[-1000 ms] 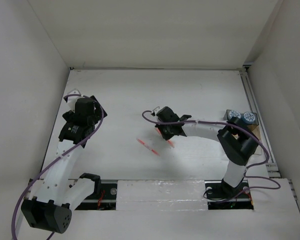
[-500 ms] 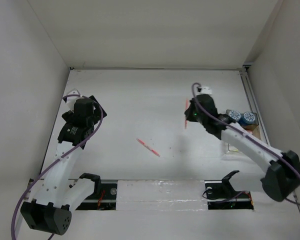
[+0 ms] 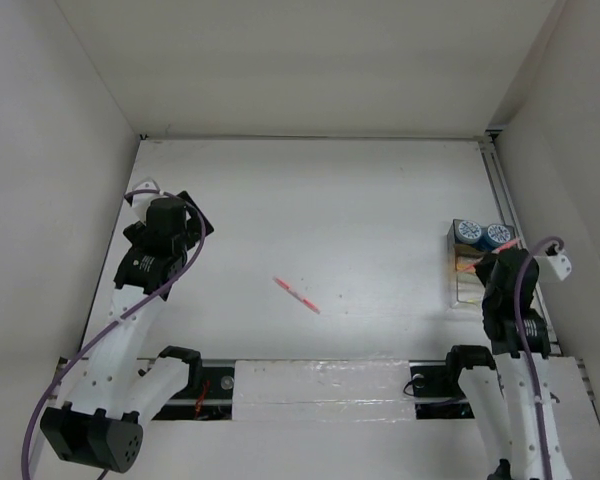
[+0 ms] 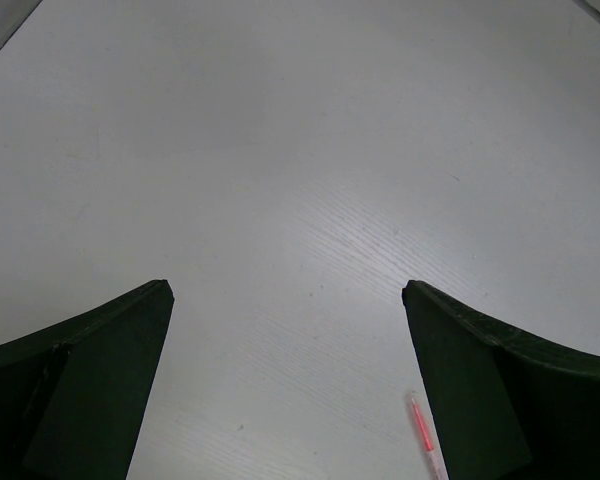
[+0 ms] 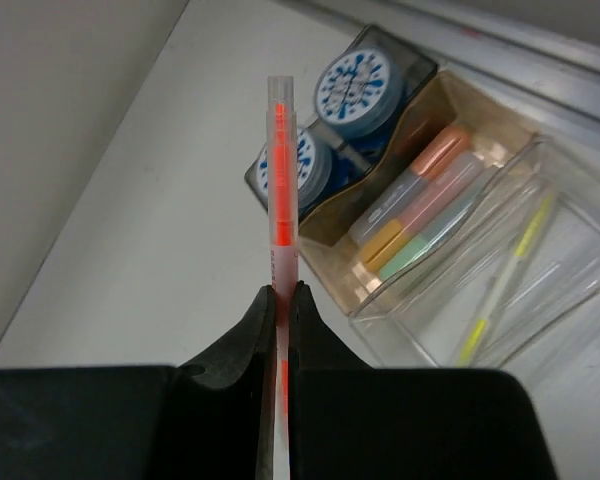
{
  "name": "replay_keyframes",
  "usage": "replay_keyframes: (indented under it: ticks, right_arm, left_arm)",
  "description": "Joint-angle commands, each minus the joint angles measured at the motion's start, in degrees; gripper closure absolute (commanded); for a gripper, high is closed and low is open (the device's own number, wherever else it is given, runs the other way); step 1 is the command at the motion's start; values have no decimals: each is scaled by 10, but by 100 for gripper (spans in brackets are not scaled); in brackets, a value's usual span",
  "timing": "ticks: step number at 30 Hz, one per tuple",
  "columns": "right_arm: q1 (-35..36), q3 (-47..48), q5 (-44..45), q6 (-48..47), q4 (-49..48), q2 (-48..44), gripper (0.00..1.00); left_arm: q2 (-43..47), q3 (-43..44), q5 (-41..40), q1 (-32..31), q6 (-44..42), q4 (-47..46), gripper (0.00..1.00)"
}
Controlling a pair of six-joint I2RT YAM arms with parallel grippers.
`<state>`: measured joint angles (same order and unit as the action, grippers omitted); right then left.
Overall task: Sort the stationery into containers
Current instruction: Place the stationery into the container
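From above, the left arm [image 3: 130,320] is reaching up the left side of the white table [image 3: 330,200]. Its wrist is hanging over bare surface. A loose pen [image 3: 297,295], thin and red-pink, is lying at a slant near the middle of the table, well apart from both arms. The clear tray [image 3: 460,290] is sitting at the right edge of the table. Two round blue-and-white rolls [image 3: 470,230] are sitting side by side at its far end. The right arm [image 3: 515,330] is leaning over the tray's near part and hiding much of it. From here its jaws are not showing.

In the left wrist view, the left jaws are standing wide apart with nothing between them, over plain table. The loose pen's tip is poking in at the bottom, just beside the right-hand finger.

In the right wrist view, the right jaws are clamping together on a held pen [image 5: 279,180]. It has a clear barrel with a red-orange core and is standing upright in the picture. It is hovering above the tray's end, crossing in front of one roll. The two rolls are showing blue patterned faces in the tan-bottomed end. Next to them short markers [image 5: 420,200] in orange, pink, yellow and green are lying packed side by side. A thin clear pen with yellow parts is lying in the clear compartment beyond.
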<state>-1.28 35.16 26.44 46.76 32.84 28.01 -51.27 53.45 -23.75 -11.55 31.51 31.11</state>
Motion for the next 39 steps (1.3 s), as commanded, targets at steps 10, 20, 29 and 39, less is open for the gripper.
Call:
replay_keyframes:
  ticks: [10, 20, 29, 39]
  right_arm:
    - [-67, -6, 27, 14, 36, 73, 100]
    - [-105, -26, 72, 68, 36, 94, 100]
    - [-110, -21, 82, 68, 19, 148, 100]
    - [-110, -44, 58, 62, 0, 129, 100]
  left_arm:
    - [18, 17, 5, -2, -5, -8, 0]
    - [35, 17, 11, -2, -10, -8, 0]
    - [35, 17, 23, -2, -10, -8, 0]
    - [35, 17, 23, -2, -10, -13, 0]
